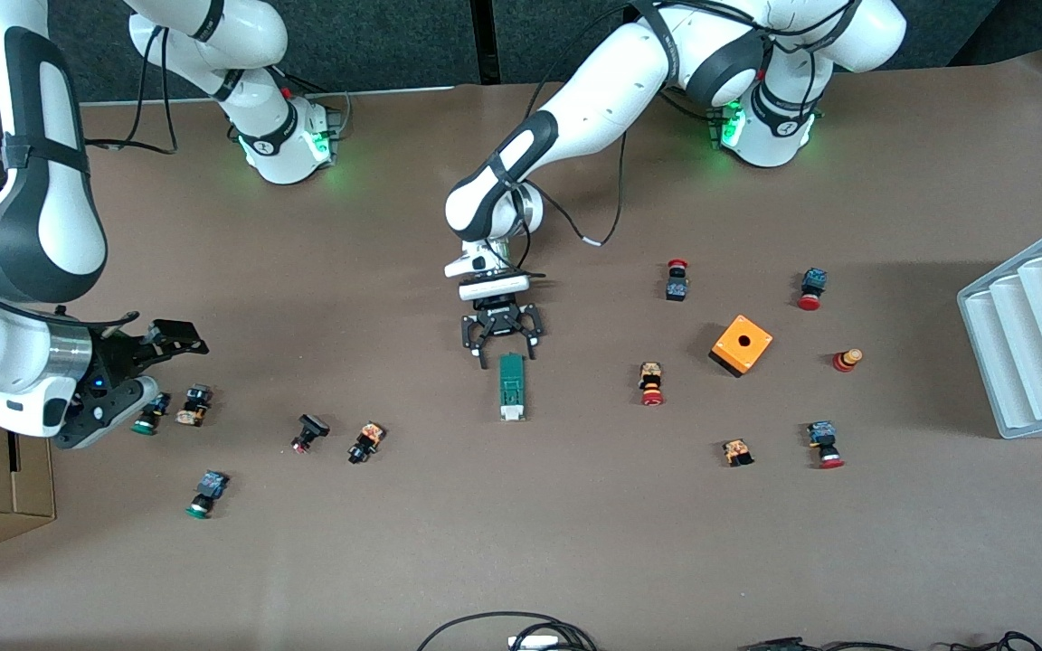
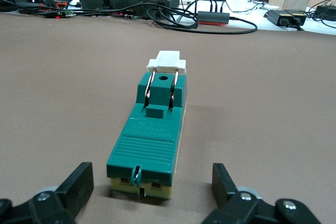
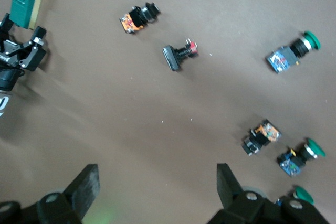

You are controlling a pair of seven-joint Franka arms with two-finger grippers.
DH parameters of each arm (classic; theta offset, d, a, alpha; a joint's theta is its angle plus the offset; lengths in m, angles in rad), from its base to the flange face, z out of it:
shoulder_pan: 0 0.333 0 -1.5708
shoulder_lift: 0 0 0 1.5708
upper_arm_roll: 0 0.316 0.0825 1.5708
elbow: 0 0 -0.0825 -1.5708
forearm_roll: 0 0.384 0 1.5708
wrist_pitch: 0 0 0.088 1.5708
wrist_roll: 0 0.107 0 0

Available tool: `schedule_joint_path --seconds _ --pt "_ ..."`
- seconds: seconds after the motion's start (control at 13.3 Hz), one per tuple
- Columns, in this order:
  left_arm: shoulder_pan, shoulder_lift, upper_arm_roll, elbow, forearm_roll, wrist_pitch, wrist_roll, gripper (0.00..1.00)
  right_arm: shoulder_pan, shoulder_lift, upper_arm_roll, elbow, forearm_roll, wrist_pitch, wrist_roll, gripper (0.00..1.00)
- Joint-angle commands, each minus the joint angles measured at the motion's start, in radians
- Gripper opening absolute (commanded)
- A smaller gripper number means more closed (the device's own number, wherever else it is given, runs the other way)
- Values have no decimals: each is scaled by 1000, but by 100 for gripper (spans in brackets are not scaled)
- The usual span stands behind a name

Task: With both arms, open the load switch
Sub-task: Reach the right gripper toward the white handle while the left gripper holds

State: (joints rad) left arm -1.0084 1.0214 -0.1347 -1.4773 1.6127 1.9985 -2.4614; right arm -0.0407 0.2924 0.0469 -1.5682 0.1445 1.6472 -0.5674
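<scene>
Load switch [image 1: 511,387] lies flat on the table [image 1: 521,542] near its middle, long axis running toward the front camera, white slider at the end nearer that camera. In the left wrist view the switch [image 2: 149,142] shows its green ribbed top, two copper blades and the white slider [image 2: 167,62] at the end away from the gripper.

Left gripper [image 1: 502,348] is low, at the switch's end farther from the front camera. Jaws wide apart, holding nothing. In the left wrist view the fingertips [image 2: 79,182] flank that end of the switch with a gap on each side; no contact seen.

Right gripper [image 1: 137,384] hangs toward the right arm's end of the table, over a green-capped button [image 1: 150,414] and just beside a black-and-orange button [image 1: 194,405]. Jaws spread wide, empty; fingers [image 3: 84,187] frame bare table in the right wrist view. That view also shows the switch [image 3: 23,1] and the left gripper [image 3: 18,51] at a distance.

Also on the table: another green-capped button [image 1: 206,494] nearer the front camera, a black button [image 1: 308,430] and an orange-bodied one [image 1: 365,442] between right gripper and switch. Toward the left arm's end: orange box [image 1: 741,344] with a hole on top, red-capped buttons around it, grey ribbed tray [image 1: 1037,330] at the table's edge.
</scene>
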Motion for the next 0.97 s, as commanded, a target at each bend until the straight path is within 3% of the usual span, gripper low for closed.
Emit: schedule_joint_path --seconds 0.0,0.45,0.9 --pt "-15 31 7 12 7 -26 -38 100 57 4 1 19 20 49 -38 100" --pt "-16 32 6 3 33 -49 -13 94 189 80 1 19 21 232 -167 100" --pt "-39 35 3 -21 26 -82 -31 75 292 160 1 23 18 330 -177 100"
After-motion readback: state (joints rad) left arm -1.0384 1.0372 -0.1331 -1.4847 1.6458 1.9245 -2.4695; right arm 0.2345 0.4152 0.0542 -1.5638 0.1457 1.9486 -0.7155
